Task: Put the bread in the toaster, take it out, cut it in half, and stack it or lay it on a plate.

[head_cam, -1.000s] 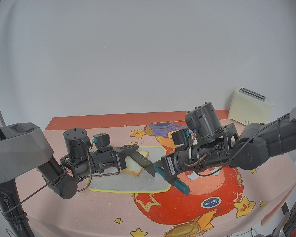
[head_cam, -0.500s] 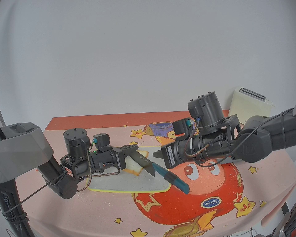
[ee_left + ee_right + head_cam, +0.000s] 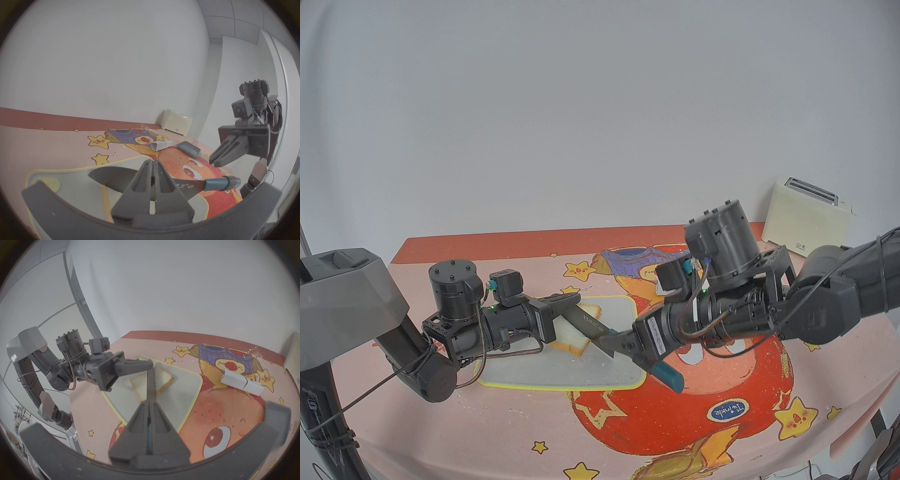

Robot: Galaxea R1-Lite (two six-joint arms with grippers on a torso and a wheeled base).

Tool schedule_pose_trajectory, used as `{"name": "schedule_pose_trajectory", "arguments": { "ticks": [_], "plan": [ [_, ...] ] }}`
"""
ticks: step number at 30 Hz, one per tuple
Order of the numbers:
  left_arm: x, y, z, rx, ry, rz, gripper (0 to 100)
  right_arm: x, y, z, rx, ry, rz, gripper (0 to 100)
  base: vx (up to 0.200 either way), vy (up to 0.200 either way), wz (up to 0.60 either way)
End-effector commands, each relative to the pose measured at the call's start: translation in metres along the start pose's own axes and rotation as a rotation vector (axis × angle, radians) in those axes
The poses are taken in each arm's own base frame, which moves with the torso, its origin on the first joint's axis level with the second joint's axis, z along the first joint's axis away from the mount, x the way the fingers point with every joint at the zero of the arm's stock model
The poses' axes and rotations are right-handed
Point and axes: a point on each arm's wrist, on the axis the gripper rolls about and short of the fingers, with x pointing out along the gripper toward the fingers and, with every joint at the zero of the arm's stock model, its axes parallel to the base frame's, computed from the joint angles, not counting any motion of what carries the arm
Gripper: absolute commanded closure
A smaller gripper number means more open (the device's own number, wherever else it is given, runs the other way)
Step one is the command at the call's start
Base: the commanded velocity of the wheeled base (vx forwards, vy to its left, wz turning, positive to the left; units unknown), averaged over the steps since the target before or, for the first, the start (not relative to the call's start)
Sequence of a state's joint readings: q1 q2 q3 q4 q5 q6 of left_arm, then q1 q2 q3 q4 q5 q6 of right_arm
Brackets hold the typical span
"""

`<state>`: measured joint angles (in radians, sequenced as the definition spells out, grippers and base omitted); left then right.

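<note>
A slice of bread (image 3: 572,338) lies on the white cutting board (image 3: 562,370). A knife stands on its edge across the slice, grey blade (image 3: 590,328) on the bread and teal handle (image 3: 669,379) out over the board's near right corner. My left gripper (image 3: 575,299) is shut, its fingertips resting over the blade's far end (image 3: 153,162). My right gripper (image 3: 612,342) is open directly over the front of the handle. A teal sliver shows between its fingers (image 3: 149,402). In the left wrist view a small gap separates it (image 3: 215,161) from the handle (image 3: 220,183).
The cream toaster (image 3: 807,215) stands at the table's far right corner. A folded white card (image 3: 242,382) and a small grey block (image 3: 188,148) lie on the printed mat beyond the board. The table's front edge runs far below the board.
The right gripper was down on the knife handle, lifted up and away from it, and has now come back down over it. Knife, bread and left arm stayed put.
</note>
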<state>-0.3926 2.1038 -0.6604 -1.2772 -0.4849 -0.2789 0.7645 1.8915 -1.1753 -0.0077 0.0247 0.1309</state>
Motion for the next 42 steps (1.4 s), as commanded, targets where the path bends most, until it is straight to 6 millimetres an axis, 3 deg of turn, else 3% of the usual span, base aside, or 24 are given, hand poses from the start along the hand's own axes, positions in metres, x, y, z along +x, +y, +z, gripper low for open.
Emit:
{"name": "schedule_pose_trajectory", "arguments": {
  "ticks": [1,12,13,29,36,42],
  "plan": [
    [0.000,0.000,0.000,0.000,0.000,0.000,100,0.000,0.001,-0.020,-0.030,0.058,-0.020,0,0.000,0.000,0.00],
    [0.000,0.000,0.000,0.001,-0.001,-0.002,100,0.002,0.007,-0.025,-0.043,0.073,-0.023,0,0.000,0.000,0.00],
    [0.000,0.000,0.000,0.000,0.000,0.000,100,0.002,0.007,-0.025,-0.044,0.073,-0.021,100,0.000,0.000,0.00],
    [0.000,0.000,0.000,0.000,-0.001,0.000,100,0.008,0.008,-0.024,-0.042,0.071,-0.020,100,0.000,0.000,0.00],
    [-0.001,-0.001,0.004,0.012,-0.025,-0.007,100,0.000,0.008,-0.006,-0.033,0.009,-0.016,100,0.000,0.000,0.00],
    [0.002,0.003,-0.004,0.002,-0.005,0.002,100,0.004,0.005,-0.012,-0.027,0.035,-0.022,100,0.000,0.000,0.00]
  ]
}}
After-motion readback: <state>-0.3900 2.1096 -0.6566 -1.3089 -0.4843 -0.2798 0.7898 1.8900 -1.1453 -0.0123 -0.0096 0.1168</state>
